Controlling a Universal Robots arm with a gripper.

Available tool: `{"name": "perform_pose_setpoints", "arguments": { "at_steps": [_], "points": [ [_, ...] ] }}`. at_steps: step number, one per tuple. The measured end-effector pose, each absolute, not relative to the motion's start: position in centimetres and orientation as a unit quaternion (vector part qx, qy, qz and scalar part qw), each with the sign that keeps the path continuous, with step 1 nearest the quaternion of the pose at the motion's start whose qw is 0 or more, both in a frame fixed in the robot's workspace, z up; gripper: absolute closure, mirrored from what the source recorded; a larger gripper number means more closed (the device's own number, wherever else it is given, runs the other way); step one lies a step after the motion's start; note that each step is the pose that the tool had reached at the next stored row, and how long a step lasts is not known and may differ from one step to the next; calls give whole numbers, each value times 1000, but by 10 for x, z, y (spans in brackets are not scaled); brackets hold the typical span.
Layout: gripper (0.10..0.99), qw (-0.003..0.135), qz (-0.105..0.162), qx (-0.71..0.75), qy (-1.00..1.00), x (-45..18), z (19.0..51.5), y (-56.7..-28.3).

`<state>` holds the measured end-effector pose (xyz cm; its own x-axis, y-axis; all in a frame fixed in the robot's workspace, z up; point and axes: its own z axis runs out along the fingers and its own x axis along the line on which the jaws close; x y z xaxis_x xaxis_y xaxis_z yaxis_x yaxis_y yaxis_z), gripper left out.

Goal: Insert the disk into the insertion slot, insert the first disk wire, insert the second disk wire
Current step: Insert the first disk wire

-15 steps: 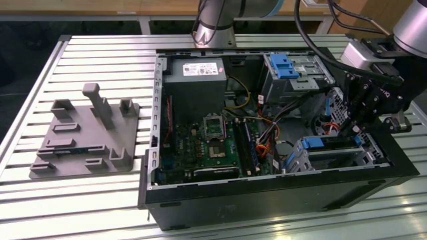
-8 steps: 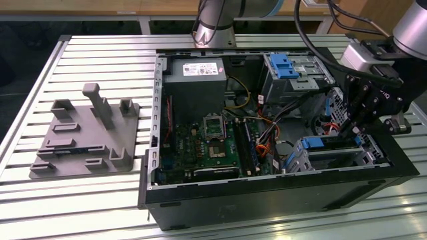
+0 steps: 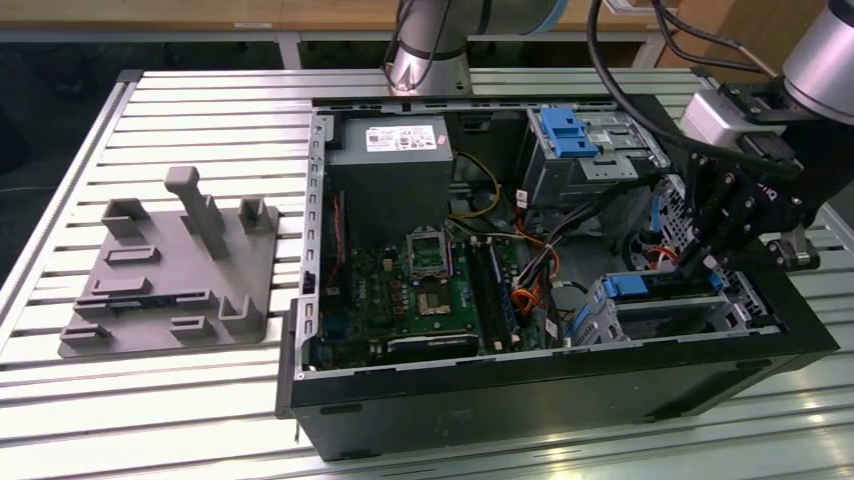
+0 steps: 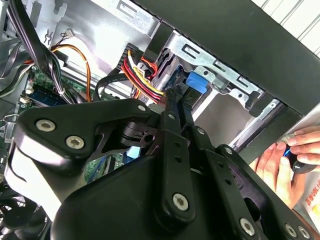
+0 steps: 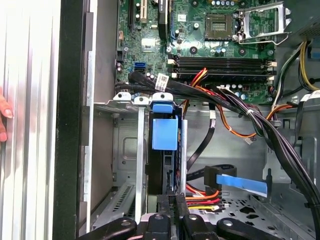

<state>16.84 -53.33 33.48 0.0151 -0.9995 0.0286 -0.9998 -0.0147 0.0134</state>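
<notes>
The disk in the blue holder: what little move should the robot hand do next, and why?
Probably press the wire plug home into the disk's end, then let go. The hand is at the disk, its blue carrier stands inside the insertion slot, and the wire plug is held in the gripper at the disk's end.

Hidden and cropped parts
Could not see one end of the disk (image 5: 165, 135) behind the gripper (image 5: 170, 200) in the first wrist view; lost most of a person's hand (image 4: 277, 162) past the edge in both wrist views; could not make out the gripper's lower end inside the computer case (image 3: 534, 390) in the exterior view.
</notes>
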Motion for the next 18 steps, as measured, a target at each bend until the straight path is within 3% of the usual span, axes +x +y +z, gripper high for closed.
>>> {"name": "perform_pose_setpoints", "arguments": {
  "at_steps": [15, 18],
  "points": [
    [922, 15, 5, 712, -702, 168, 327, -534],
    [851, 15, 5, 712, -702, 168, 329, -534]
  ]
}}
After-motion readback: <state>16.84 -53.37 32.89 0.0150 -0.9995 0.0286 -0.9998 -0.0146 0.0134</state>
